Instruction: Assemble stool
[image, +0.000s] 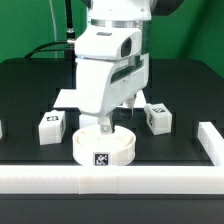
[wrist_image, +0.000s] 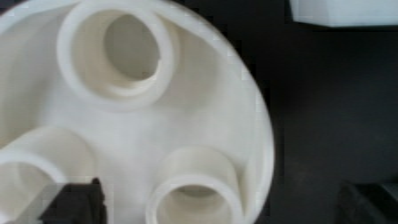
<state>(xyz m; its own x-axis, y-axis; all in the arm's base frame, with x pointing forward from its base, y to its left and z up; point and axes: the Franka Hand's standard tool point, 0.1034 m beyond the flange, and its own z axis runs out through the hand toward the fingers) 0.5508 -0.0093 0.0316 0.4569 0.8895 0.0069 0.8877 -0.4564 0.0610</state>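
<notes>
Stool parts lie loose on the black bench (image: 25, 100). The thick round white plastic disc seat (image: 88, 150) sits near the front, just behind the long white rail (image: 110, 181), with a square black-and-white marker tag (image: 102, 158) on its side wall facing the exterior camera. One small white blocky leg (image: 52, 127) stands to the exterior view's left of the seat, and a second small white blocky leg (image: 157, 118) stands to the exterior view's right. Both are apart from the disc and each shows a tag. The white robot arm (image: 110, 60) hangs directly over the seat, and its claw (image: 113, 122) is spread wide but not fully with nothing gripped between the fingers. In the wrist view the seat (wrist_image: 160, 110) fills most of the picture, its upper face showing three round sockets (wrist_image: 121, 50). One dark fingertip (wrist_image: 80, 200) lies over the disc, while the other fingertip (wrist_image: 374, 203) lies beyond its rim, over the dark bench. Whether either fingertip touches the seat cannot be told. A white block (wrist_image: 347, 12) shows at one edge of the wrist view, too cropped to identify.
</notes>
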